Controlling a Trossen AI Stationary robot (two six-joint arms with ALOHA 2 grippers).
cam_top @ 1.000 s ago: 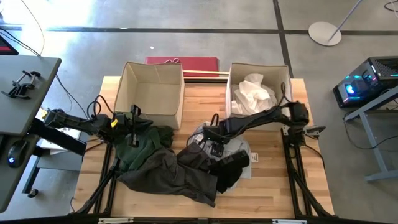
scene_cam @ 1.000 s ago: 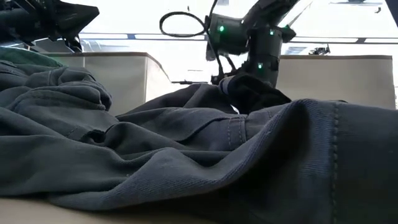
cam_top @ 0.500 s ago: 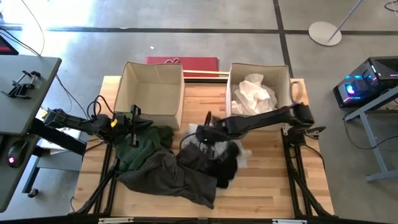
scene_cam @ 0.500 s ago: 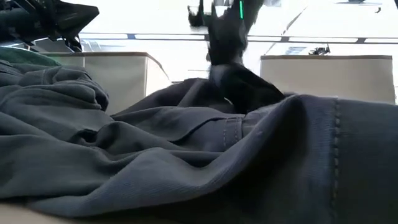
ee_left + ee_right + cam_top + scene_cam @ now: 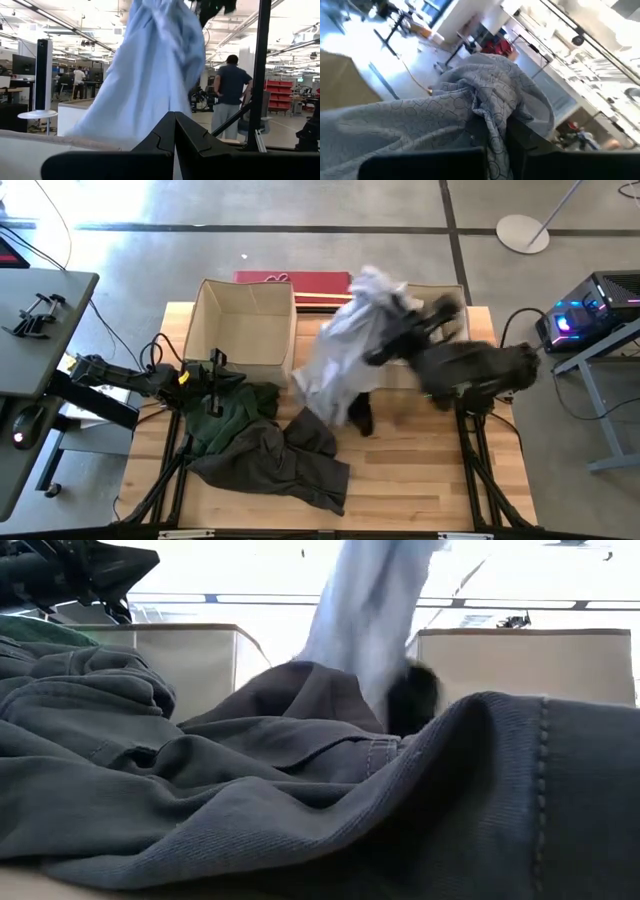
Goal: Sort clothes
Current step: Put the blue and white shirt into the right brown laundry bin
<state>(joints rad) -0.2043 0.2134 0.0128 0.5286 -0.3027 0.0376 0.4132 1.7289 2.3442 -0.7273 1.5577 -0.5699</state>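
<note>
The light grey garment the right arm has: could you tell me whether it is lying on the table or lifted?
Lifted. The light grey garment hangs from the right gripper, which is shut on it, its lower end trailing toward the charcoal garment.

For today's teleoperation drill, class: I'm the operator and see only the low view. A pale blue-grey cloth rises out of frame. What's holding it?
Observer: The right end effector pinches that light grey patterned fabric garment, held high above the table.
Operator: Is the left-hand box filled?
Observer: The left beige square fabric box looks empty inside.
Operator: And the other arm?
Observer: The left end effector waits over the dark green fabric garment.
</note>
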